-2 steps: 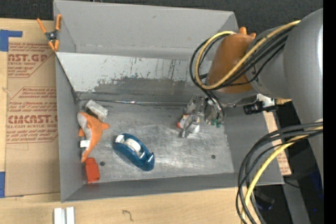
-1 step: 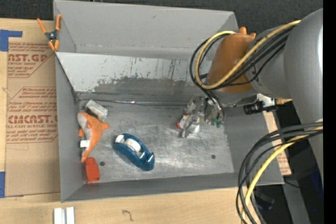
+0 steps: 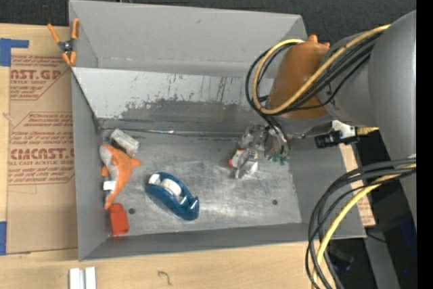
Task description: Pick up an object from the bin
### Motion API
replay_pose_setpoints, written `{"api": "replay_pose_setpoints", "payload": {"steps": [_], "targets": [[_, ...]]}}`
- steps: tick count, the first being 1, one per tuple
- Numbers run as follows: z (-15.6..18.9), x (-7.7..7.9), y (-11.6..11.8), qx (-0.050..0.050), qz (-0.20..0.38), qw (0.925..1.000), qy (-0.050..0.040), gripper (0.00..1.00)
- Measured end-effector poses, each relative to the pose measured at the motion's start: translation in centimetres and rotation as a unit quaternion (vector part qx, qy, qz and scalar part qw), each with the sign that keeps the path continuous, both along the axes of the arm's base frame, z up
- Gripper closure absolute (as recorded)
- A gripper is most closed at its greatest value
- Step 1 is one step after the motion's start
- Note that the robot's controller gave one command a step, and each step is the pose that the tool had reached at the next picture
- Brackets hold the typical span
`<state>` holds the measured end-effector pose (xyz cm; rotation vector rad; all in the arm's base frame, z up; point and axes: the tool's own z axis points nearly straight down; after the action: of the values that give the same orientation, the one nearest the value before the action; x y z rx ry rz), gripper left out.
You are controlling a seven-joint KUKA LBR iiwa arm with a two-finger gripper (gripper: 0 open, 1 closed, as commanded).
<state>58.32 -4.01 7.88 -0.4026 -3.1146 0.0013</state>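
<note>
right of centre, gripper (image 3: 249, 158) low over bin (image 3: 223, 203) floor, grip state unclear; blue tape dispenser (image 3: 172, 195) leftward.

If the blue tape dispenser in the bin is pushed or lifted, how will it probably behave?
The blue tape dispenser looks like hard moulded plastic, so it is probably stiff. Its smooth curved body may slip in a narrow grip. It lies long and low on the bin floor, so a push would likely slide or turn it, not roll it.
</note>
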Motion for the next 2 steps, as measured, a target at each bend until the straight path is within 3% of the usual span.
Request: {"api": "replay_pose_setpoints", "payload": {"steps": [1, 2], "targets": [[1.8, -0.2, 0.1, 0.001, 0.0, 1.0, 0.0027, 1.0], [3.6, 0.0, 0.1, 0.001, 0.0, 1.0, -0.0008, 1.0]]}}
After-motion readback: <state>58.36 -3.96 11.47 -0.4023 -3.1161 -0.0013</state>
